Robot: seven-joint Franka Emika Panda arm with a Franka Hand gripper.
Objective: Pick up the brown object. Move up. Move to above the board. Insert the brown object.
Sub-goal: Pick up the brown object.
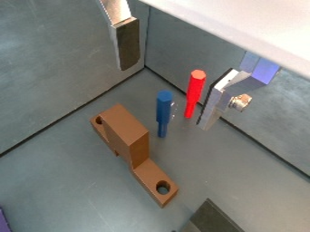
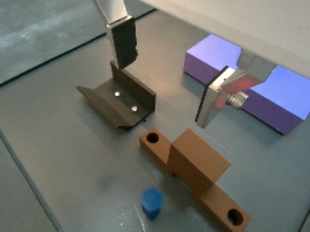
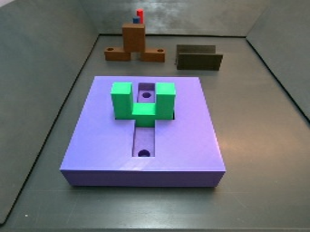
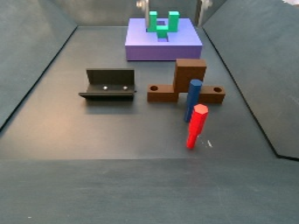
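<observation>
both wrist views show the gripper [image 2: 169, 77] above the floor, fingers apart, holding nothing. status: no step completed. the brown object [image 2: 194, 170] rests on the floor beside the fixture [image 2: 119, 98], well apart from the board [image 3: 145, 127]. remaining: pick up, lift, transfer, insert.

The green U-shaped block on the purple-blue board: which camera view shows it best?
A side view shows the green U-shaped block best: close, whole, seated on the purple-blue board. The other side view has it small and far. Neither wrist view shows it; there the open gripper hangs above the floor.
</observation>
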